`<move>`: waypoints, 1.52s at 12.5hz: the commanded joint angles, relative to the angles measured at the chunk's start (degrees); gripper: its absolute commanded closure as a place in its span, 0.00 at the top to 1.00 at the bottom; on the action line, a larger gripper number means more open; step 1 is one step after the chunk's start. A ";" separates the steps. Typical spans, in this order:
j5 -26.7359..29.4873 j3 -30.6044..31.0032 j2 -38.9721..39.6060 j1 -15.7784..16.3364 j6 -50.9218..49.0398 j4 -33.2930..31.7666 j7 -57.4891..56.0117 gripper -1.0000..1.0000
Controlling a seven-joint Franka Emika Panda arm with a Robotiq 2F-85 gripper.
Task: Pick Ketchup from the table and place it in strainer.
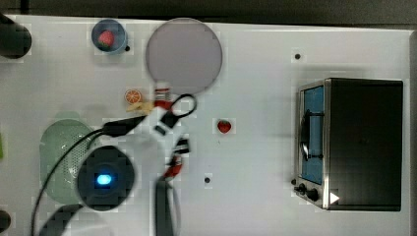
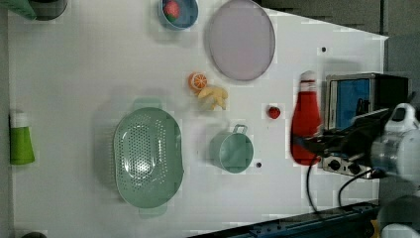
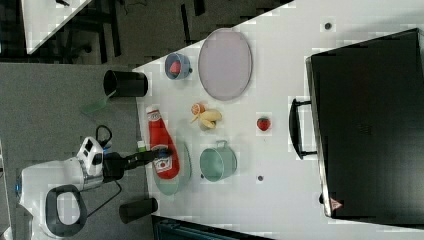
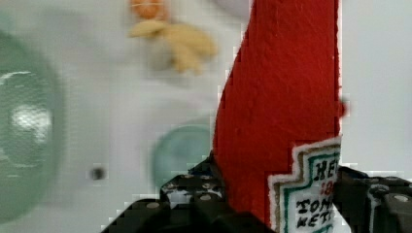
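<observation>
1. Top view: ketchup (image 1: 163, 96) shows as a red-and-white scrap under the arm, near the grey plate (image 1: 184, 55). Note that the strainer (image 1: 58, 142) lies toward the top view's left of it.
2. Left view: you see the bottle held clear of the desk (image 2: 89, 74), cap up in the picture, long axis upright in frame. The pincer (image 2: 311, 145) pinches its lower body. The strainer (image 2: 147, 157) sits well apart, toward the left view's left, past the green cup (image 2: 231, 151).
3. Right view: the bottle (image 3: 162, 145) overlaps the strainer (image 3: 184, 172) rim; judge depth with caution.
4. Wrist view: both black fingers (image 4: 194, 191) press the label end.
</observation>
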 commanded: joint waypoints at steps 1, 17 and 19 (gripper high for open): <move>2.83 6.18 4.03 3.24 0.79 1.57 15.93 0.62; 3.02 20.43 34.01 5.31 32.54 2.55 39.89 0.97; 3.03 20.33 33.30 5.04 32.85 3.18 40.04 1.00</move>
